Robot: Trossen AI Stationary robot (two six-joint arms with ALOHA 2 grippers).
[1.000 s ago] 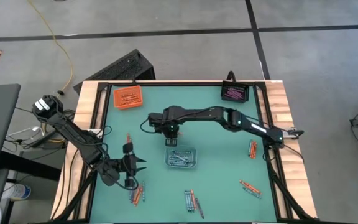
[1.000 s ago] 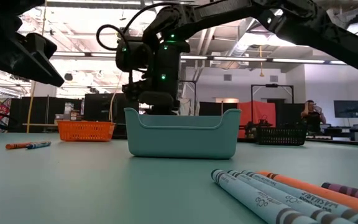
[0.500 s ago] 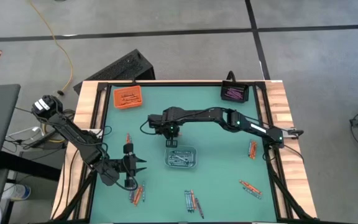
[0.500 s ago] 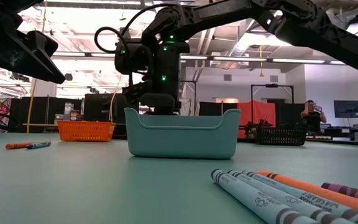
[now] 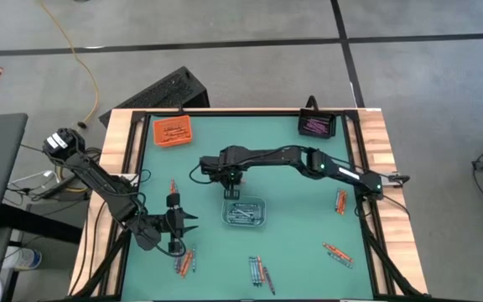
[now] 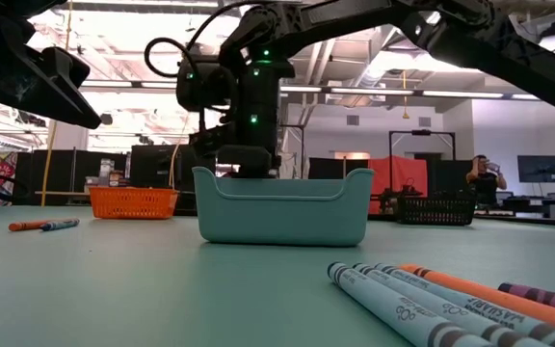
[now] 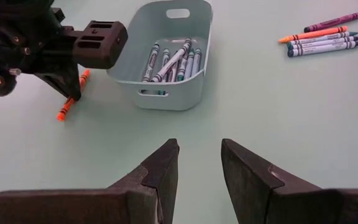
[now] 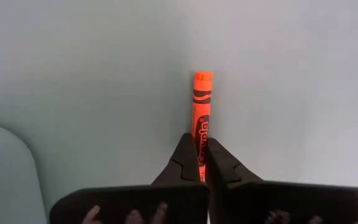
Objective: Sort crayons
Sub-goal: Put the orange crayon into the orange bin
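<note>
The right hand (image 8: 201, 163) is down at the table (image 5: 300, 218), just beside the grey-blue tray (image 5: 245, 212) on its far side, its fingers (image 8: 182, 163) closed on an orange crayon (image 8: 201, 118) — the crayon runs left to right through the grip, most of it lying on the green surface. The tray holds several blue and grey crayons (image 7: 171, 59). The left hand (image 7: 197, 163) hangs above the table near the front-left corner, fingers apart and empty — a small cluster of crayons (image 5: 184, 262) lies just in front of it. Further crayons (image 5: 259, 272) lie loose along the front and right edges.
</note>
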